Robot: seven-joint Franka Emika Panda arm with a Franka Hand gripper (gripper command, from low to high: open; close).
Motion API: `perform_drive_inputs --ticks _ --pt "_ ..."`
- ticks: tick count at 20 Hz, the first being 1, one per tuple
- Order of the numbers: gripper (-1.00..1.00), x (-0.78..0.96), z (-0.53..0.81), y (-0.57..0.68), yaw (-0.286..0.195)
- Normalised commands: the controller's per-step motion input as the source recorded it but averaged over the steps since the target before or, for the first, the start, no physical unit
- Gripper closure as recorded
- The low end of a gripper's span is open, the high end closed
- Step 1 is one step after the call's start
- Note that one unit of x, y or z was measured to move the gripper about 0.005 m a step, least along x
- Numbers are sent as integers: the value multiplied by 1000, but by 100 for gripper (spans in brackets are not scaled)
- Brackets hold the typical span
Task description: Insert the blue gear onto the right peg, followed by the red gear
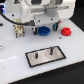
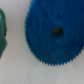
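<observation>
The blue gear [image 1: 45,31] lies flat on the white table under the arm's hand. In the wrist view the blue gear [image 2: 54,35] fills most of the picture, toothed rim sharp, dark centre hole showing. My gripper [image 1: 45,27] hangs just above it with dark fingers spread to either side, open and empty; the fingers do not show in the wrist view. The red gear [image 1: 65,32] lies on the table to the exterior view's right of the blue one. The pale, dark-edged plate [image 1: 33,58] sits nearer the camera with two pins; the right peg [image 1: 50,50] is bare.
A tan and dark block-like object [image 1: 19,31] stands to the exterior view's left of the gripper. A teal-green object [image 2: 2,32] shows at the edge of the wrist view beside the blue gear. The table's near edge [image 1: 75,75] runs in front of the plate.
</observation>
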Motion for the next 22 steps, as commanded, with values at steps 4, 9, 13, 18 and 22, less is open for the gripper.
perform_drive_inputs --ticks 4,9,13,18,22 --pt "100 -241 -171 -58 0" --pt "100 -40 -84 -8 0" --pt "100 -11 29 -11 0" --pt "100 -3 -53 -15 0" --pt "100 -32 -160 3 0"
